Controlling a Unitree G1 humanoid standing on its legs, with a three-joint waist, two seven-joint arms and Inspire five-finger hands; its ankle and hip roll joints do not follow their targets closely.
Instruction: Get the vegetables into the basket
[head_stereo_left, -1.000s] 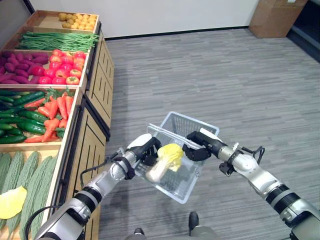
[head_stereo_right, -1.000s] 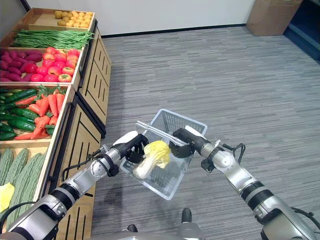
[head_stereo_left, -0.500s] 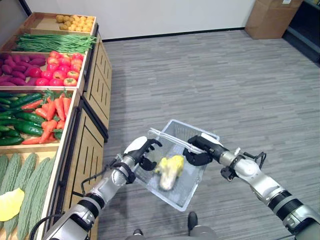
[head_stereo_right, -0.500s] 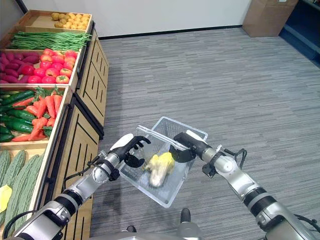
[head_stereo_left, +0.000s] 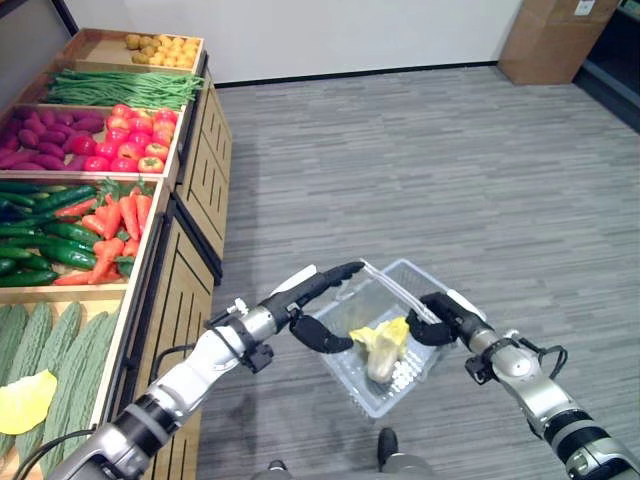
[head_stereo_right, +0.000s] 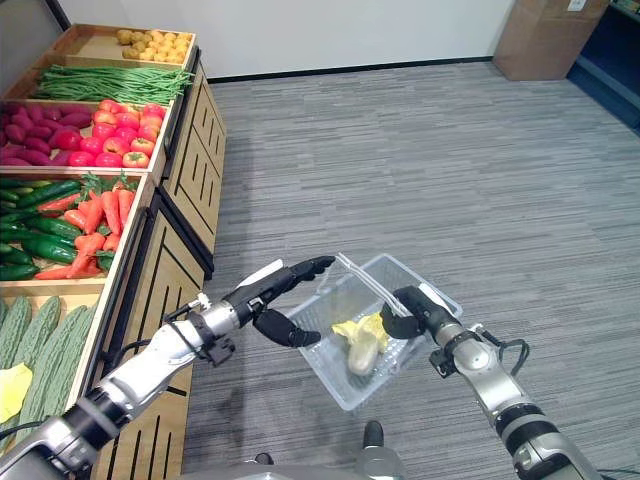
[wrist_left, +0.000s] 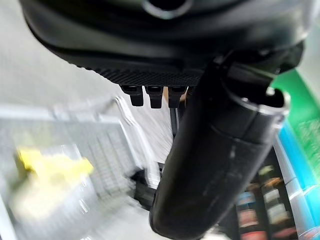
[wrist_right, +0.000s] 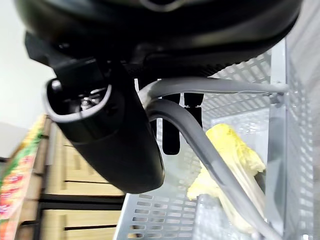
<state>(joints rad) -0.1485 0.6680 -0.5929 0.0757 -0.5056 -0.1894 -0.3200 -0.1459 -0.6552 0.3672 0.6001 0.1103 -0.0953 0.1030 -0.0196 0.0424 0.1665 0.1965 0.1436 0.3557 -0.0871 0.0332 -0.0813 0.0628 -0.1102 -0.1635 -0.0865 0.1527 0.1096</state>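
I find one cabbage inside the basket; my right hand grips its handle, left hand released beside it. Shelf vegetables remain.

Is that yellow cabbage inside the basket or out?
Inside. The cabbage lies on the bottom of the basket, which the right robot hand holds by its handles.

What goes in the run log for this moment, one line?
cabbage: lying in basket | right hand: curled on basket handles | left hand: open, beside basket, holding nothing | stand: vegetables remaining
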